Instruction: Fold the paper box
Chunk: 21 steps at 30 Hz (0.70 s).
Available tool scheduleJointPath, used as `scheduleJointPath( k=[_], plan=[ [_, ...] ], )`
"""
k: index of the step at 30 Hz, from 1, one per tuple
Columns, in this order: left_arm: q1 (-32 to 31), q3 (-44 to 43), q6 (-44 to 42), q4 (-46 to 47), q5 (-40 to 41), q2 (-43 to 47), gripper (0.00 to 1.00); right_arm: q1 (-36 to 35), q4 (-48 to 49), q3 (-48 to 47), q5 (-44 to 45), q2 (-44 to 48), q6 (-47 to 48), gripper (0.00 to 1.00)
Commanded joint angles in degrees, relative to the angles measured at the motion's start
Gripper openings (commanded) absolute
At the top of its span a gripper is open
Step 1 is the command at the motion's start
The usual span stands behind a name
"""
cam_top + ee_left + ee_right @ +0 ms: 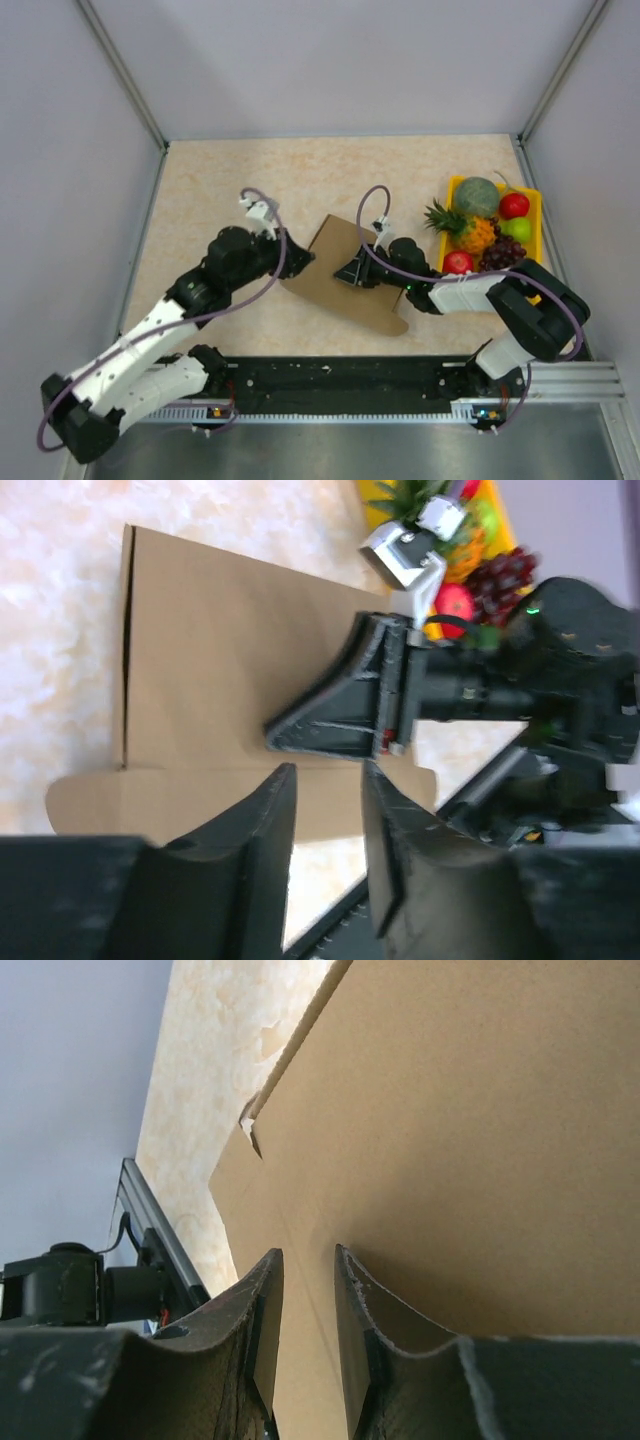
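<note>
Brown cardboard, the paper box (pixel 335 240) stood folded up, its lid flap sticking out, in the middle of the table (pixel 220 190), between my two arms. Its long axis ran on a slant, from a square corner on the far side to a rounded tab pointing at the near right, close to my base rail.

My left arm reached in from the near left with the elbow bent, and my left gripper (pixel 300 262) sat at the box's left edge. From its own camera the left gripper (pixel 328 775) hung over a side flap, jaws parted with nothing between them.

My right arm folded back from the near right, beside the yellow fruit tray (pixel 535 200), and my right gripper (pixel 350 272) lay low across the middle of the box. Its tips (pixel 275 728) rested on the cardboard (pixel 210 650), and a narrow gap showed between the fingers (pixel 265 1300) with only cardboard (pixel 470 1140) behind.

I could not tell whether those tips pressed on the box. My right wrist hid part of the box's middle, and the right wrist view cut off most of its outline.
</note>
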<state>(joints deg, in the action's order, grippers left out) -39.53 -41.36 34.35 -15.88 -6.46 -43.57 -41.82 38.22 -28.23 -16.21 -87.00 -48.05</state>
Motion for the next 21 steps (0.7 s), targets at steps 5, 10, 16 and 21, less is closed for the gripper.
scheduleJointPath(
  k=[5, 10, 16, 21],
  plan=[
    [1.3, 1.8, -6.5, 14.9, 1.3, -22.1, 0.23, 2.8, -9.7, -0.4, -3.1, 1.1, 3.4, 0.28],
    [1.4, 6.3, -8.1, 19.8, 4.1, -27.3, 0.20, 2.7, -24.8, -3.2, -1.8, 9.5, 9.5, 0.32],
    [1.6, 10.0, -8.2, 21.8, 2.9, -28.4, 0.19, 2.7, -32.5, -0.9, -2.3, 21.9, 12.8, 0.33],
    [2.9, 9.9, -8.1, 18.8, 1.9, -22.1, 0.25, 2.7, -37.8, 4.8, 0.4, 32.3, 12.9, 0.33]
  ],
)
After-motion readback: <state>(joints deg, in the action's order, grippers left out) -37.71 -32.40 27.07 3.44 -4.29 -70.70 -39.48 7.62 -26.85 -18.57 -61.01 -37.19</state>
